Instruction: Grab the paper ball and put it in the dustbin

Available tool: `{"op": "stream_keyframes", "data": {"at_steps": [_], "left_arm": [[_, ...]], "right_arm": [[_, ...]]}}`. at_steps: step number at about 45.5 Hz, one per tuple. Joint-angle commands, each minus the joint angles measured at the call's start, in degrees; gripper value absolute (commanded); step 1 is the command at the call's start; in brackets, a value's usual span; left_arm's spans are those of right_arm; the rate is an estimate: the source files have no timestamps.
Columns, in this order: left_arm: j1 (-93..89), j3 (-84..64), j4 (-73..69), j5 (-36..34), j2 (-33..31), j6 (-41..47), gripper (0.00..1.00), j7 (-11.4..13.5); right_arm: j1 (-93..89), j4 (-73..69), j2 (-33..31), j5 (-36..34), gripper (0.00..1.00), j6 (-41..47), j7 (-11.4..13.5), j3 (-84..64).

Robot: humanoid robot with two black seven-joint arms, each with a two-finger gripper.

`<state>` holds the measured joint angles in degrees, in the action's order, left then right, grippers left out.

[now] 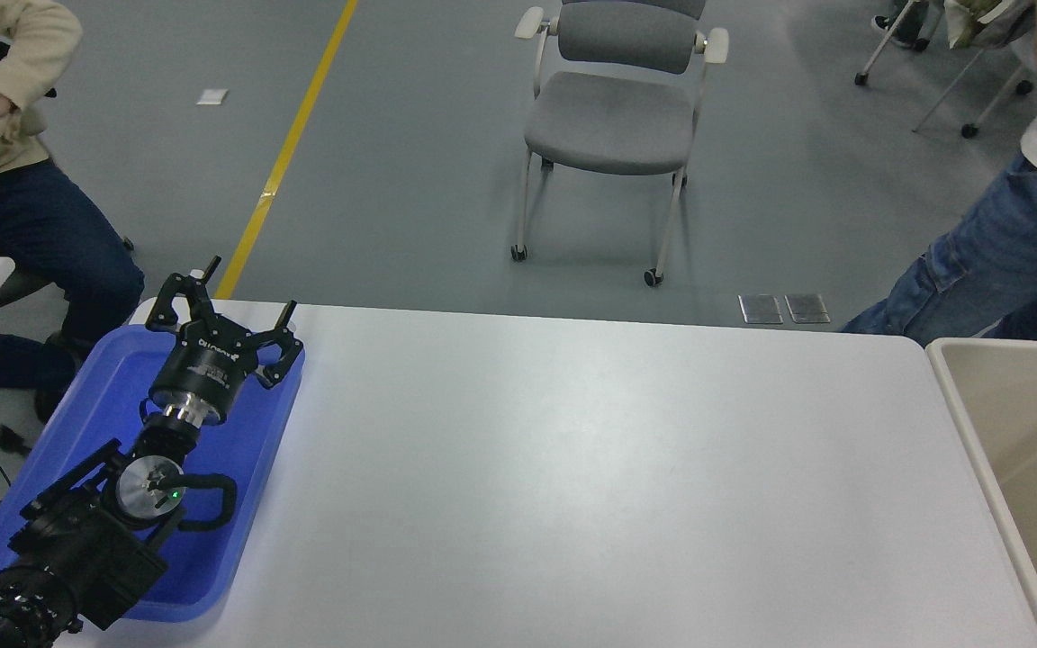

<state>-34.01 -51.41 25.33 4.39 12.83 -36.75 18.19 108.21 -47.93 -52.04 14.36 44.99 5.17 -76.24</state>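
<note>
A grey floor (446, 135) with a yellow line (289, 148) running across it filled the background, and the white surface (572, 486) took up most of the lower view. On the right edge stood the dustbin (960, 396), cream with a thick rounded rim, only its left side and part of its smooth inner wall showing; what lay inside could not be seen. Along the surface's left edge lay a shallow blue tray (104, 396), and the left arm (86, 531) rested over it from the lower left corner, its left gripper (223, 322) reaching to the tray's far end with the fingers (167, 301) spread wide apart and nothing held between them. Beyond the surface an empty grey office chair (613, 117) on castors stood on the floor. A person in a cream top and dark trousers (23, 234) sat at the far left, and another person in blue jeans (996, 261) stood at the far right, just beyond the dustbin. Two small metal floor plates (784, 308) lay near the surface's far edge, and a scrap of white paper (211, 96) lay on the floor left of the yellow line. The right arm, its gripper and the paper ball were out of view, so the ball's place could not be told.
</note>
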Motion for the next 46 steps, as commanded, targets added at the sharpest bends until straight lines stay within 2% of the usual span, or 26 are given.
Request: {"op": "stream_keyframes", "data": {"at_steps": [1,15,35,40,46], "left_arm": [[0.0,-0.01,-0.02,0.01,0.01,0.01,1.0,0.0],[0.0,-0.01,-0.02,0.01,0.01,0.01,1.0,0.0],[0.0,-0.01,-0.02,0.01,0.01,0.01,1.0,0.0],[0.0,-0.01,-0.02,0.01,0.01,0.01,1.0,0.0],[0.0,-0.01,-0.02,0.01,0.01,0.01,1.0,0.0]], "right_arm": [[-21.35,17.58,-1.57,0.05,0.0,0.01,0.01,13.29],[-47.11,40.62,3.79,-0.3,0.0,0.01,0.01,38.43],[-62.23,42.13,11.0,-1.53,0.0,0.01,0.01,48.72],[-64.7,42.39,12.23,-1.53,0.0,-5.42,0.01,50.92],[-66.72,42.3,15.39,-1.53,0.0,-16.14,0.01,51.1]]}}
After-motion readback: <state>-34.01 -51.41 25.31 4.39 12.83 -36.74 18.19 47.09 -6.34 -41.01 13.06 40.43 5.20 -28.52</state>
